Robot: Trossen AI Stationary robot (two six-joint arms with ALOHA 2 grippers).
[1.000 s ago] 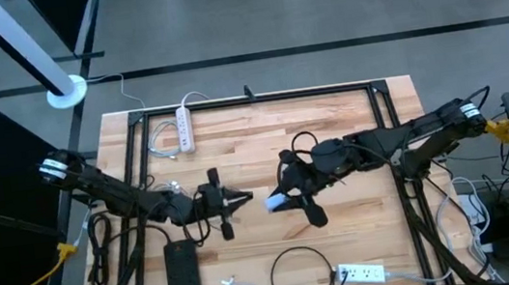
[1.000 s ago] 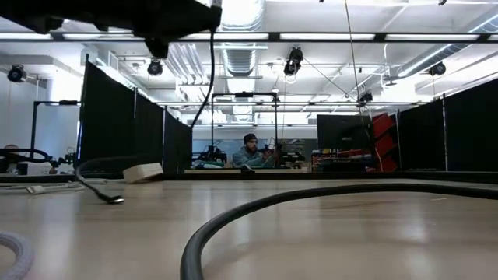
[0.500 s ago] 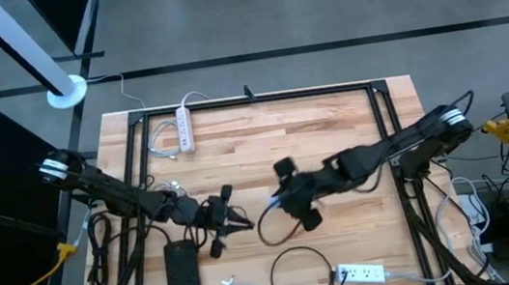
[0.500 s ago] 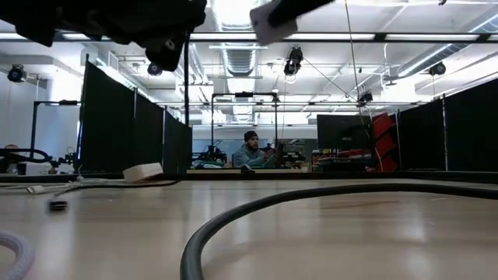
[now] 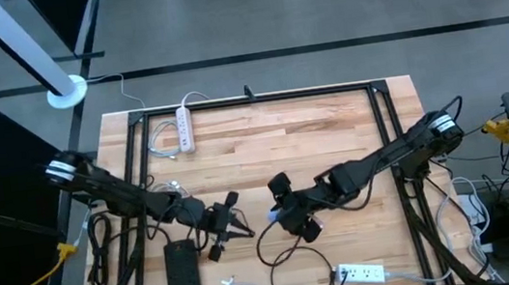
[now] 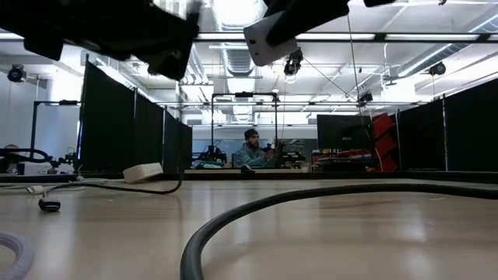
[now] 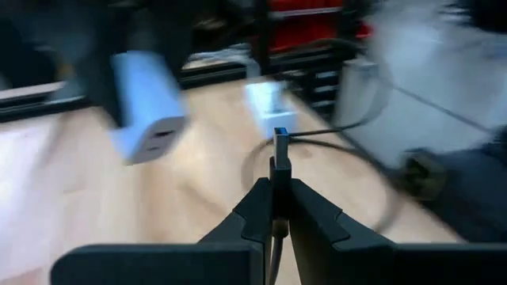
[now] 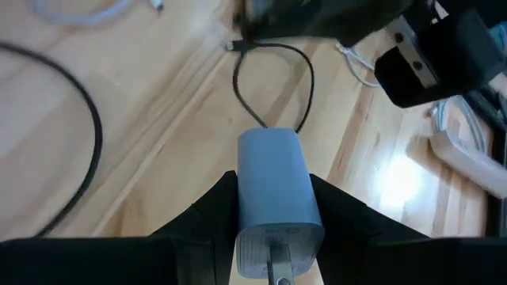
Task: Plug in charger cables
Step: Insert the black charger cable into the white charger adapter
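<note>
Landmark: black power strip [image 5: 183, 283] at the table's near edge. Step in hand, as I judge it: mating plug to charger in mid-air.

Just beyond the strip's far end, left gripper [image 5: 229, 225] has its jaws pinched tight on the plug end of a black charger cable [image 7: 280, 150], plug pointing forward toward the right arm.

Farther along the table from the strip, right gripper [image 5: 288, 218] has its jaws closed around a white charger block [image 8: 270, 190]; the block's port face shows in the left wrist view.

Plug and block near, not touching. The next move calls for lining the plug up square with the port, then a straight push.

Far off, a white power strip [image 5: 185, 129] near the table's far edge.
</note>
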